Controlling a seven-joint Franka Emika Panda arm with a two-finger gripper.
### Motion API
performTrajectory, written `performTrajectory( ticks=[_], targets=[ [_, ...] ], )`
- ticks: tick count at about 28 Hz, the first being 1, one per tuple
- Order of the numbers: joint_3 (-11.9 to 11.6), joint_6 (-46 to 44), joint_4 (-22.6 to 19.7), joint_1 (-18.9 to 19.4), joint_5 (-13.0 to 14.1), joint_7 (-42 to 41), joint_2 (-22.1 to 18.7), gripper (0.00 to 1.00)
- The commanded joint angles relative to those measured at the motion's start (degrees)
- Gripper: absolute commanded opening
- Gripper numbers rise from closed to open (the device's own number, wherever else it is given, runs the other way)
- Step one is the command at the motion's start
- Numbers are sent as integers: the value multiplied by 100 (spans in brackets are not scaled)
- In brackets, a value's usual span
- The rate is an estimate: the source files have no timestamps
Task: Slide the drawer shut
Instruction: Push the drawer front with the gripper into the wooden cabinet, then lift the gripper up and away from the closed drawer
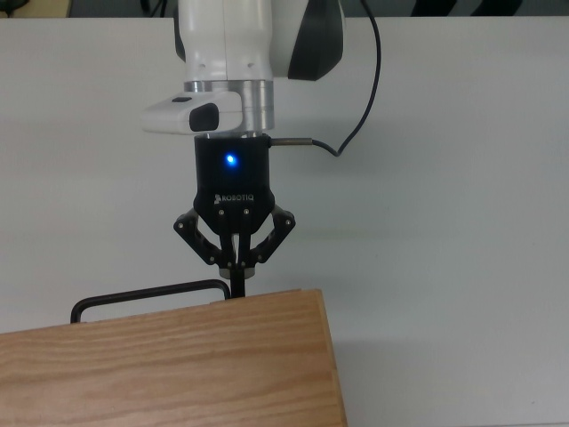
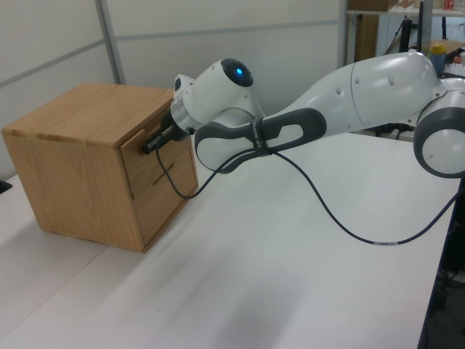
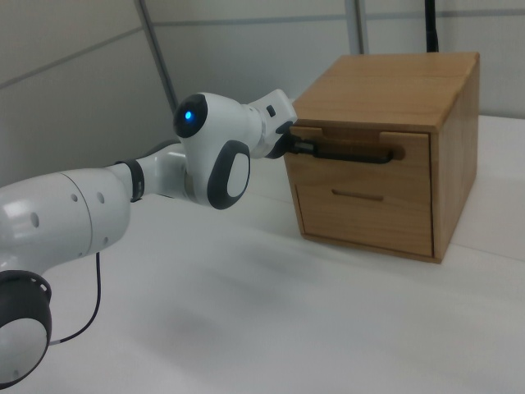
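Note:
The drawer sits pushed into the wooden cabinet [image 1: 178, 374]. Its front panel [image 3: 414, 149] lies flush with the cabinet face. In the top view only its black bar handle [image 1: 142, 294] sticks out from under the cabinet top. My gripper [image 1: 237, 283] is shut, its fingers pressed together with nothing between them. The tips rest at the drawer front, just beside the top view's right end of the handle. In the right view the gripper [image 3: 297, 148] meets the handle [image 3: 353, 154] at the handle's left end. In the left view the gripper [image 2: 155, 142] touches the drawer front [image 2: 147, 147].
A lower panel [image 3: 365, 209] with a slim slot sits under the drawer. A black cable [image 1: 360, 107] trails from my wrist across the white table [image 1: 444, 222]. The arm's links stretch over the table in the left view's right half.

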Motion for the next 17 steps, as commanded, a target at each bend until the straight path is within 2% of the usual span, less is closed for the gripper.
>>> performTrajectory(
  ticks=[1, 11, 17],
  targets=[
    [-26, 448, -26, 32, 103, -23, 80, 0],
    [-26, 45, -26, 41, 103, -40, 1, 0],
    [35, -1534, 44, 41, 181, -40, -507, 0]
  ],
)
